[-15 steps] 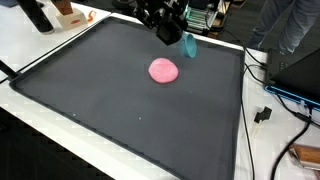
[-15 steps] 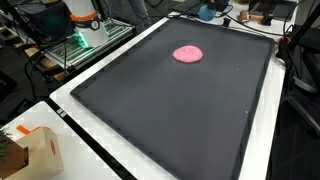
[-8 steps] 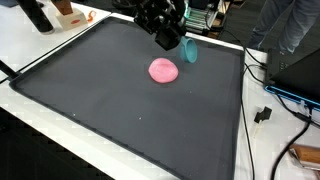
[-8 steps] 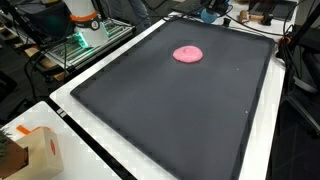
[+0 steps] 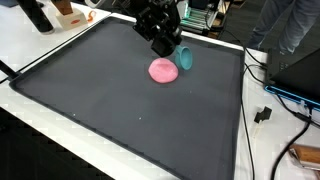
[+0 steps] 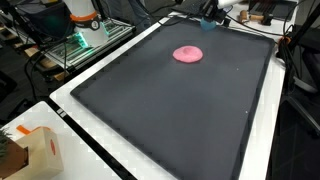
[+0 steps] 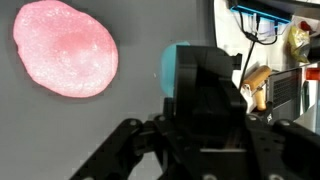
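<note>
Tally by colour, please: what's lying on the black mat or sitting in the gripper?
Pink: 1, the blob
Teal: 1, the object in the gripper
Total: 2

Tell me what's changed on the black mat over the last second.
The gripper has carried the teal object it holds away from the mat's far edge, lower and closer to the pink lump. In an exterior view the two now appear almost side by side. Nothing was newly taken hold of or let go. The pink lump and the black mat stayed where they were.
</note>
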Controlling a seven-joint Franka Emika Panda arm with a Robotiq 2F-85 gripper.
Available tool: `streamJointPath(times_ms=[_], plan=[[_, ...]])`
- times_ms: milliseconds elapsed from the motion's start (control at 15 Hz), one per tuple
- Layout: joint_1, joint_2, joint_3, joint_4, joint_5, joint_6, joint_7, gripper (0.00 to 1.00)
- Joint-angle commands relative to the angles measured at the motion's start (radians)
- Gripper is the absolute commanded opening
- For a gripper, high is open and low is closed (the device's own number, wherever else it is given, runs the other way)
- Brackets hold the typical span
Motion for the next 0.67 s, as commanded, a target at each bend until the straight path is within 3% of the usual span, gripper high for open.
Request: streamJointPath(times_ms=[0,600], plan=[[-0.003,-0.027,0.002,-0.06,0.037,0.051,-0.008,0.25],[-0.001,-0.02,0.004,-0.092,0.049,0.1,0.007,0.25]])
